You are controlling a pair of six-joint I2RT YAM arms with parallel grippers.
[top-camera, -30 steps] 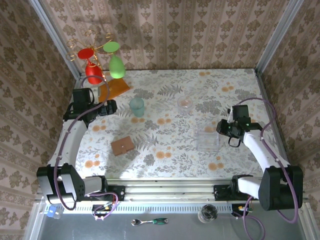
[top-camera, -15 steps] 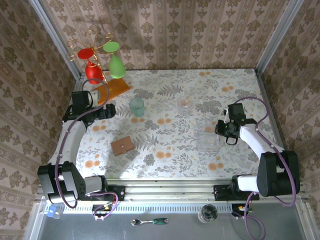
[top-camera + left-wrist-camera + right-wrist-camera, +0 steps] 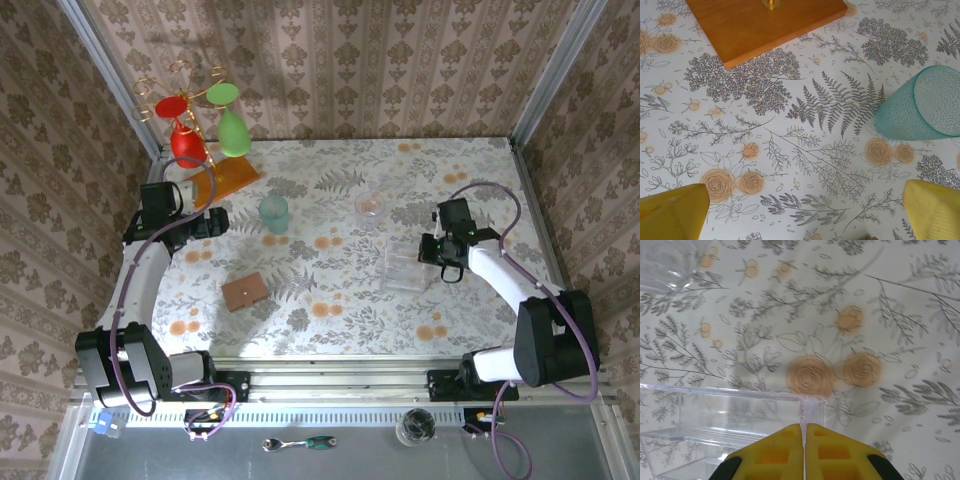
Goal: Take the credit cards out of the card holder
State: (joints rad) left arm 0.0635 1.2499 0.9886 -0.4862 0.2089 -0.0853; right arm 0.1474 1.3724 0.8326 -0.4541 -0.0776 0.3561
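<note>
We judge the task barely begun: the small flat brown folding card holder [image 3: 245,292] lies closed on the floral counter [image 3: 340,190], front and left of centre, well apart from both arms. Its plain brown cover faces up, so the credit cards are presumably inside.

The left gripper [image 3: 220,219] [image 3: 805,212] hangs with its jaws spread wide and empty, near the teal textured plastic cup [image 3: 273,213] [image 3: 920,107]. The right gripper [image 3: 430,254] [image 3: 804,447] has its jaws pressed together at a corner of the clear plastic box [image 3: 405,268] [image 3: 715,410]. It pinches the wall.

Next, an arm must reach the holder, pin it and open it.
</note>
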